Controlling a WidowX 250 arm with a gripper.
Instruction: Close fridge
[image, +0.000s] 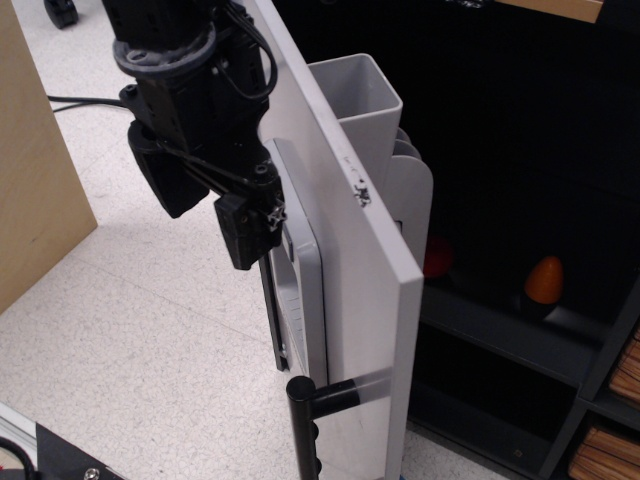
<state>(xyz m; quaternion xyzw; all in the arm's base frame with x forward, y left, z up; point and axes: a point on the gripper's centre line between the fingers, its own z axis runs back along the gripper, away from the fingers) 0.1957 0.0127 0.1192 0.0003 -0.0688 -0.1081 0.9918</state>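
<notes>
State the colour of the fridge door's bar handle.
Black. The bar handle stands off the light grey fridge door, seen in the only view.

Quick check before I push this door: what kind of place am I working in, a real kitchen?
Probably a lab mock-up, not a home kitchen. The fridge door hangs open on a dark shelved interior holding toy-like items, beside a plywood panel, with a cable across the speckled floor.

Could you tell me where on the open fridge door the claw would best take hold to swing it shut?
Probably the black bar handle at the door's free edge. It stands off the outer face on a short post, leaving a gap for fingers, and sits far from the hinge. Come from the floor side, facing the outer face; the claw already hangs there, higher up by the dispenser recess.
</notes>
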